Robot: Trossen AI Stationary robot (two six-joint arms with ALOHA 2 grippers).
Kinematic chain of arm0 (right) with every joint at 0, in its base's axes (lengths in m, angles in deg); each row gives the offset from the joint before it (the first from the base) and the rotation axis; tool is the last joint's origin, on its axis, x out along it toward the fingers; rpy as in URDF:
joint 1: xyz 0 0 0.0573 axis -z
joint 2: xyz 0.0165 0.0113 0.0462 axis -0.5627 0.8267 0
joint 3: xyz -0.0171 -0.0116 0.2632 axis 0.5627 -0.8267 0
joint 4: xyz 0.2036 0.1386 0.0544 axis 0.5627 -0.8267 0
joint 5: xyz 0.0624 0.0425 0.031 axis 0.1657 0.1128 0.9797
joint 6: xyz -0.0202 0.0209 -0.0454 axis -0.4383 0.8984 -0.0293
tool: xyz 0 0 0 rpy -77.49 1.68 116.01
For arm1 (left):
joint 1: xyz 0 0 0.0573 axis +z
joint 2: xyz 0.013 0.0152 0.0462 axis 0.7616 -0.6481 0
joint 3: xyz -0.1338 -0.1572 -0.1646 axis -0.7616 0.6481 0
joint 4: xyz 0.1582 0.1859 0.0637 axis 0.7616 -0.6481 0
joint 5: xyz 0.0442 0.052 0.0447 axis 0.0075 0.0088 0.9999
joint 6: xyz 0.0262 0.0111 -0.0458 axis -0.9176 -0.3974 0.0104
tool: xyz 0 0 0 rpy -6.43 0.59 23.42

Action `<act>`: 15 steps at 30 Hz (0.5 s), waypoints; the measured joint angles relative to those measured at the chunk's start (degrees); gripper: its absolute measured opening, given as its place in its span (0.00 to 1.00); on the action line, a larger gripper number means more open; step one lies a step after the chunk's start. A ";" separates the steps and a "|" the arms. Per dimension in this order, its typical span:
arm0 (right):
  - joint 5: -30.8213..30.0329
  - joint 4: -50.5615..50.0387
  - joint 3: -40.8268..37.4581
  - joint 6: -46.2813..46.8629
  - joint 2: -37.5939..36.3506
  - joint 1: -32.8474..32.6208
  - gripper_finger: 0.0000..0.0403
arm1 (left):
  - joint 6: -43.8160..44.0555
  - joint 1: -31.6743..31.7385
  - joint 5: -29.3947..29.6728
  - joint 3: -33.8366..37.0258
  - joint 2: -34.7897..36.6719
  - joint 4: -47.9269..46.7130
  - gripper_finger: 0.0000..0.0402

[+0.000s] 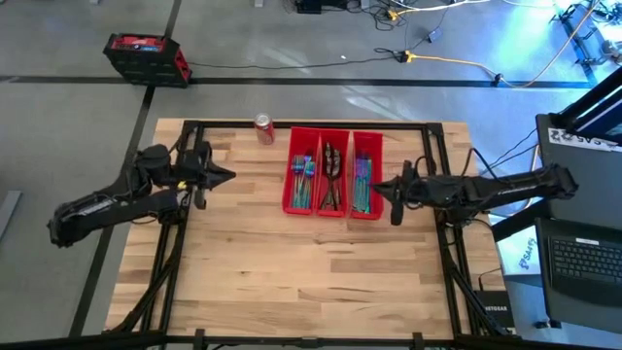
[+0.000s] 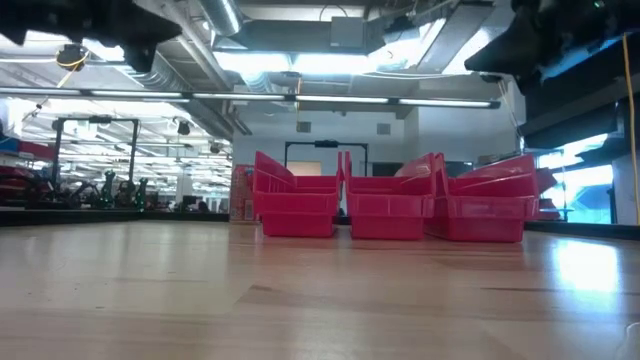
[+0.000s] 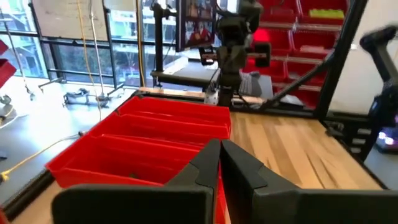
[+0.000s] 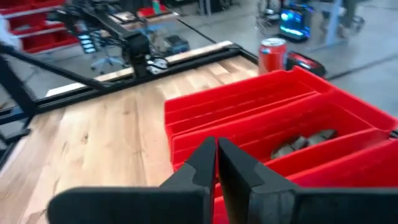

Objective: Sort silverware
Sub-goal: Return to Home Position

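As seen from overhead, all the silverware (image 1: 332, 175) inside three red bins, side by side at the far middle of the wooden surface (image 1: 292, 282). In the left bin (image 1: 303, 138), teal-blue pieces; in the middle bin (image 1: 335, 136), dark spoons; in the right bin (image 1: 367, 139), more teal and purple pieces. Near the left bin's far corner but apart from it, a red soda can (image 1: 263, 128), upright. Over the left side of the surface, well apart from the bins, the left arm (image 1: 117, 204), with the left jaws clenched tip to tip on nothing and aimed toward the bins. Over the right side, the right arm (image 1: 486, 190), with the right jaws likewise clenched and empty, well above the right bin's outer wall. Not touching that wall.
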State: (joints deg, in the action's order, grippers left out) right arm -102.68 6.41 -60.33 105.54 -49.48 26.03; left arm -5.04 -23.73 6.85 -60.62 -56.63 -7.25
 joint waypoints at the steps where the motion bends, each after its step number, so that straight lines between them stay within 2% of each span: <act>1: 0.91 1.23 -1.30 -0.65 -0.94 0.00 0.00 | 0.56 0.00 0.00 1.19 0.38 1.24 0.00; 9: 4.44 10.65 -10.30 -3.32 -8.77 0.00 0.00 | 1.45 0.02 -0.78 4.74 3.71 3.86 0.00; 15: 11.02 13.47 -14.70 -5.13 -15.53 -0.02 0.00 | 1.24 0.07 -3.46 6.01 4.95 4.24 0.00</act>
State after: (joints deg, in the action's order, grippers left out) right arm -91.66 19.87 -75.04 100.41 -65.02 26.01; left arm -3.80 -23.67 3.40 -54.62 -51.68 -3.01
